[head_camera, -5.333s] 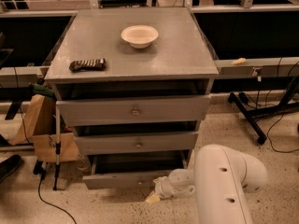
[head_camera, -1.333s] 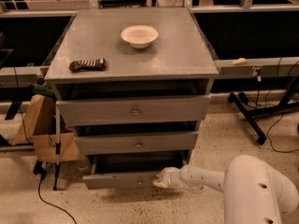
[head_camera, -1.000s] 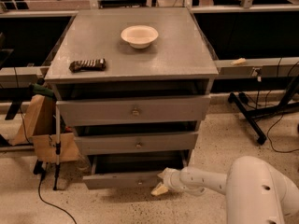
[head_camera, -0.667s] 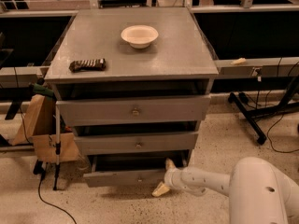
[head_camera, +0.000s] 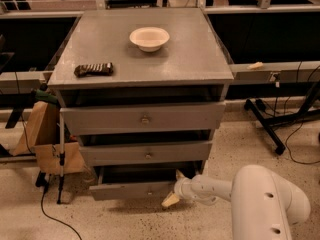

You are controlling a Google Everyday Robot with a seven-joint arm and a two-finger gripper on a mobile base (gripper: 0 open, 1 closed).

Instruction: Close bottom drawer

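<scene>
The bottom drawer (head_camera: 131,189) is the lowest of three grey drawers in the cabinet. It stands pulled out a little, with a dark gap above its slim front and a tiny knob (head_camera: 148,191) at the middle. My gripper (head_camera: 173,188) reaches in from the right on a white arm and sits at the right end of the drawer front. One finger points up by the drawer's upper edge and one cream finger (head_camera: 169,200) points down toward the floor, so the gripper is open and holds nothing.
The cabinet top (head_camera: 200,59) carries a white bowl (head_camera: 149,37) and a dark snack bar (head_camera: 93,69). The middle drawer (head_camera: 147,153) and top drawer (head_camera: 145,118) also stand slightly out. A brown paper bag (head_camera: 47,139) and a thin pole (head_camera: 61,154) stand at the left. A black stand's legs (head_camera: 267,126) lie at the right.
My arm has shifted a little and risen slightly, with the gripper still at the drawer front's right end. The fingers have spread apart. The drawer stands about where it was.
</scene>
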